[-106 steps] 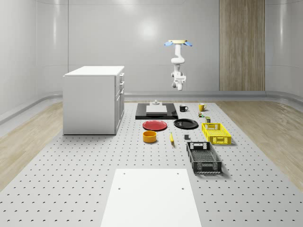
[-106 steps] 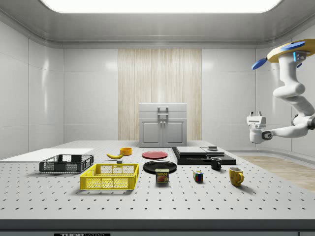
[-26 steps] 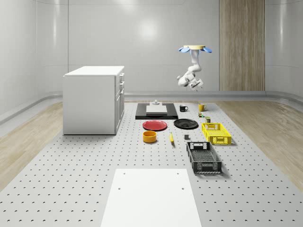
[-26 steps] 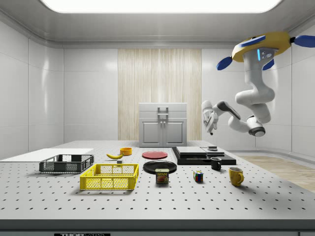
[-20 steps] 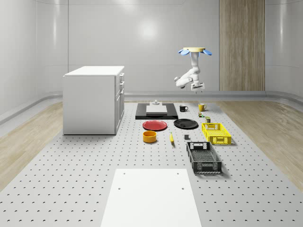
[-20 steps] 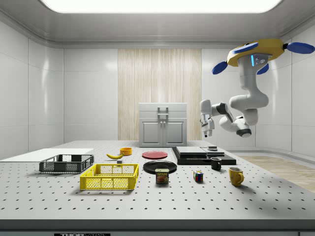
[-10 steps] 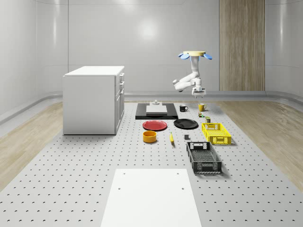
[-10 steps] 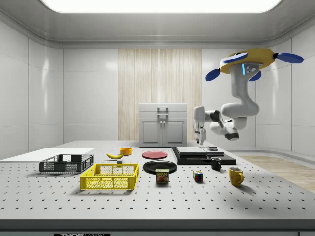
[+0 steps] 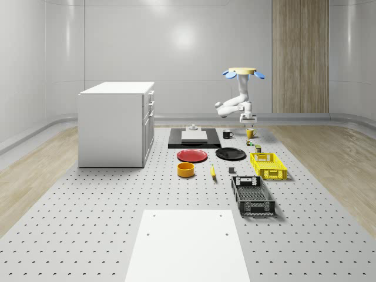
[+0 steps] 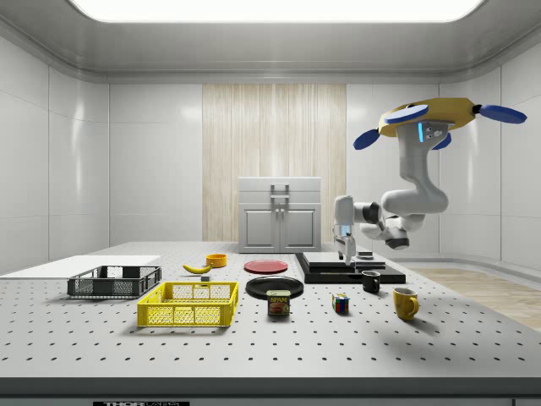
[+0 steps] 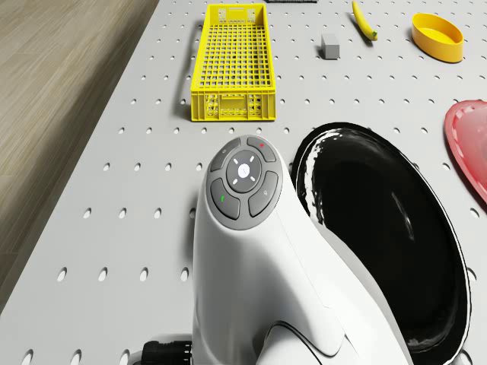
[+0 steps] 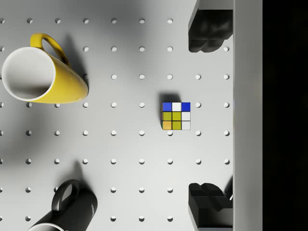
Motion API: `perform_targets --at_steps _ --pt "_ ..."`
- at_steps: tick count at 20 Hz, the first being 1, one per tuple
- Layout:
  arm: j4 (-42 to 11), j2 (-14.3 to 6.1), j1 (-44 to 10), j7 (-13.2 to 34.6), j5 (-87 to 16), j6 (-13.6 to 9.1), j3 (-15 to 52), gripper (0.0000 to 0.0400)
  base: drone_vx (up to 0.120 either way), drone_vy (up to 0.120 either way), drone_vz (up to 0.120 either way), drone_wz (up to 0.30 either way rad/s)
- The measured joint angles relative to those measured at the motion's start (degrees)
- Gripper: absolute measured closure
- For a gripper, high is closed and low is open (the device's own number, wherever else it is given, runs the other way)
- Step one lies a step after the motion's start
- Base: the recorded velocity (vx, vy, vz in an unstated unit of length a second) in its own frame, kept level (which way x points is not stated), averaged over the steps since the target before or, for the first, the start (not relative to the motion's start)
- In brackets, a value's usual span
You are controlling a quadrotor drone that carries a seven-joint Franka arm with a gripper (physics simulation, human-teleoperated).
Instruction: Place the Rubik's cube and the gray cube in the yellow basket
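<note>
The Rubik's cube (image 12: 176, 116) lies on the perforated table, to one side of a yellow mug and a black mug; it also shows in the side view as the Rubik's cube (image 10: 340, 304). My gripper (image 12: 208, 118) hangs open above it, pointing down, well clear of the table, with dark fingers (image 12: 208, 31) on either side. The drone (image 10: 427, 118) hovers over the table's far end, with the gripper (image 10: 345, 245) above the cube. The gray cube (image 11: 329, 46) sits beside the yellow basket (image 11: 232, 61), which holds nothing.
A yellow mug (image 12: 41, 77) and a black mug (image 12: 67, 211) both stand on the same side of the Rubik's cube. A can (image 10: 279, 303), black plate (image 11: 388, 236), red plate (image 11: 472, 152), banana (image 11: 364, 20) and orange bowl (image 11: 437, 36) lie nearby. A black basket (image 9: 252, 195) stands past the yellow one.
The drone has come in over the table's far end and sunk lower. The arm has swung the gripper down over the Rubik's cube.
</note>
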Motion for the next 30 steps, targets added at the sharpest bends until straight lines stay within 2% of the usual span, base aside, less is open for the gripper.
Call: perform_targets --at_steps 17,22,24,30 --pt "0.3 -4.9 -1.8 1.7 2.5 4.3 1.6 0.0 0.0 0.0 -0.12 0.0" --pt "0.4 -6.2 -2.2 2.1 3.2 5.5 2.0 0.0 0.112 0.0 -0.12 0.0" --pt "0.5 -6.7 -2.4 2.2 3.4 6.0 2.1 0.0 0.0 0.0 -0.12 0.0" --pt "0.7 -8.5 -2.6 2.4 2.8 8.1 1.1 0.0 0.0 0.0 -0.007 0.0"
